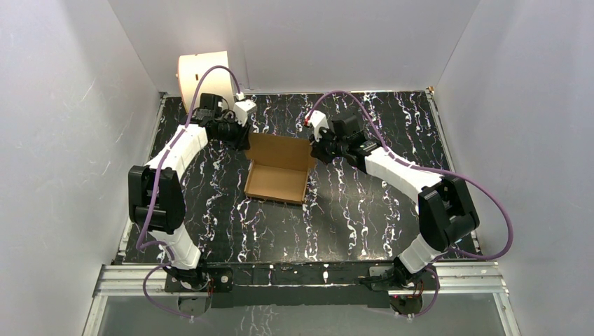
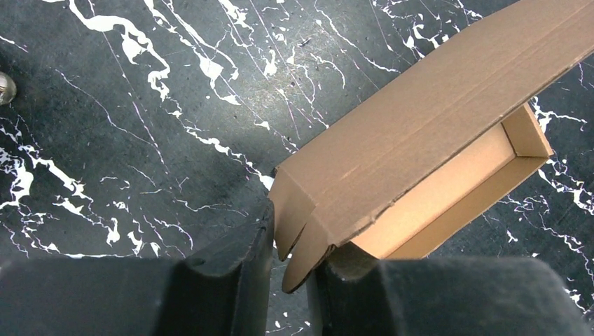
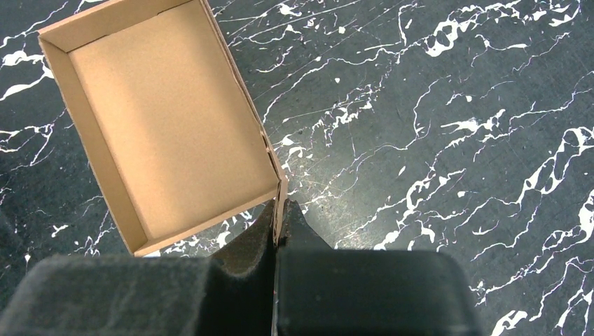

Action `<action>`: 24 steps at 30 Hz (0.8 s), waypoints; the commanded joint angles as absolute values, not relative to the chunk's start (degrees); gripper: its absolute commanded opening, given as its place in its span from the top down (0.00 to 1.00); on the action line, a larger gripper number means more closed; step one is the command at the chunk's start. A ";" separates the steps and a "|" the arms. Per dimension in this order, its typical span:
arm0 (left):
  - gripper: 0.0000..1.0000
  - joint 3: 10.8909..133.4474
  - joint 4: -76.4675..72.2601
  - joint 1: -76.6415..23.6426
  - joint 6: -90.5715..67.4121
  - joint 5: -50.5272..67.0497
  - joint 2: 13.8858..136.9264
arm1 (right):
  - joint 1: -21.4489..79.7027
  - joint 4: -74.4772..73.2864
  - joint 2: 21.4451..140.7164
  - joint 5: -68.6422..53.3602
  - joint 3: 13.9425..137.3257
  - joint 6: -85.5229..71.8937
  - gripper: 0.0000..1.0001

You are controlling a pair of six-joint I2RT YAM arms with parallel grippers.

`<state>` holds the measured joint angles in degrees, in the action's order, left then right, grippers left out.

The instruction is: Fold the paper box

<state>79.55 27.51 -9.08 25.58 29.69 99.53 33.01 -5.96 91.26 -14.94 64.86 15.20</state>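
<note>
The paper box [image 1: 279, 168] is plain brown cardboard lying mid-table: a shallow open tray with its lid panel raised at the far side. My left gripper [image 1: 242, 136] is at the lid's far-left corner. In the left wrist view its jaws [image 2: 301, 234] are narrowed on two rounded corner tabs [image 2: 298, 224] of the box [image 2: 420, 119], and both fingers touch cardboard. My right gripper [image 1: 316, 149] is at the box's right side. In the right wrist view it [image 3: 280, 210] pinches the thin upright edge at the tray's [image 3: 168, 119] near corner.
A cream-white cylindrical drum [image 1: 204, 73] stands at the back left corner, just behind the left arm. White walls close in the black marbled table [image 1: 364, 224] on three sides. A metal rail [image 1: 301, 276] runs along the near edge.
</note>
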 commanded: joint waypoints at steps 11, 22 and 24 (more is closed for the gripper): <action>0.94 79.02 25.57 -9.94 13.71 28.65 95.14 | 33.43 -6.78 92.98 -8.23 70.63 7.53 1.00; 0.95 71.81 16.31 -18.22 -8.53 9.76 89.86 | 36.29 -0.70 92.66 9.17 69.08 -6.12 1.00; 0.95 71.08 14.78 -19.94 -11.54 5.79 89.62 | 36.83 -0.53 93.15 11.94 69.30 -8.14 1.00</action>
<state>72.12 19.18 -16.78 -1.28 14.22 93.41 35.55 -5.34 93.27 3.86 67.77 -1.63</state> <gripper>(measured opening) 0.060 0.054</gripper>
